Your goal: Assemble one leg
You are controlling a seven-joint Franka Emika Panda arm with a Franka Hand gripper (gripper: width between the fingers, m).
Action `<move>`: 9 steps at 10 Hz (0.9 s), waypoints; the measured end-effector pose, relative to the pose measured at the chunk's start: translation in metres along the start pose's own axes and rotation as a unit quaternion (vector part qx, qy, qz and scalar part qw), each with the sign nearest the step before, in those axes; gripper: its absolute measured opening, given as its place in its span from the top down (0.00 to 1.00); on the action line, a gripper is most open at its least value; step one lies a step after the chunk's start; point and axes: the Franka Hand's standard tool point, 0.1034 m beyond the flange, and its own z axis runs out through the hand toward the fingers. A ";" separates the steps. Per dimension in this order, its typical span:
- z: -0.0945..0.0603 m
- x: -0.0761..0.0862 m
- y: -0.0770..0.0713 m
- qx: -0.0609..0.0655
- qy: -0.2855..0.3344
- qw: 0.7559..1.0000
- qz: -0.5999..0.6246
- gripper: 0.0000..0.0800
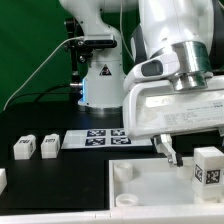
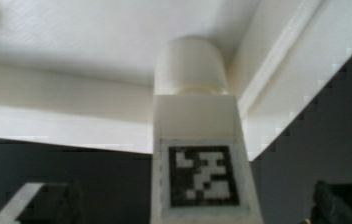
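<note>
In the wrist view a white leg [image 2: 199, 130] with a black-and-white tag on its face lies in line between my two fingertips. Its round end reaches the white tabletop [image 2: 84, 50]. My gripper [image 2: 191, 207] is open, with dark gaps between each finger and the leg, and nothing is held. In the exterior view my gripper [image 1: 166, 151] hangs over the tabletop [image 1: 150, 195] at the exterior view's right. A tagged leg [image 1: 208, 166] stands between its fingers.
Two more small legs [image 1: 24, 147] [image 1: 48, 146] lie on the black table at the exterior view's left. Another white part [image 1: 2, 179] shows at the left edge. The marker board [image 1: 100, 138] lies behind the tabletop. The robot base [image 1: 100, 75] stands at the back.
</note>
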 end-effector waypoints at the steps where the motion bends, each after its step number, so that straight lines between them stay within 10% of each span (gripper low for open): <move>1: -0.011 0.008 -0.001 0.006 -0.016 1.000 0.000 0.19; 5: -0.014 0.017 -0.012 0.038 -0.156 0.987 0.019 0.19; 9: 0.008 0.005 -0.003 0.040 -0.313 0.949 -0.003 0.19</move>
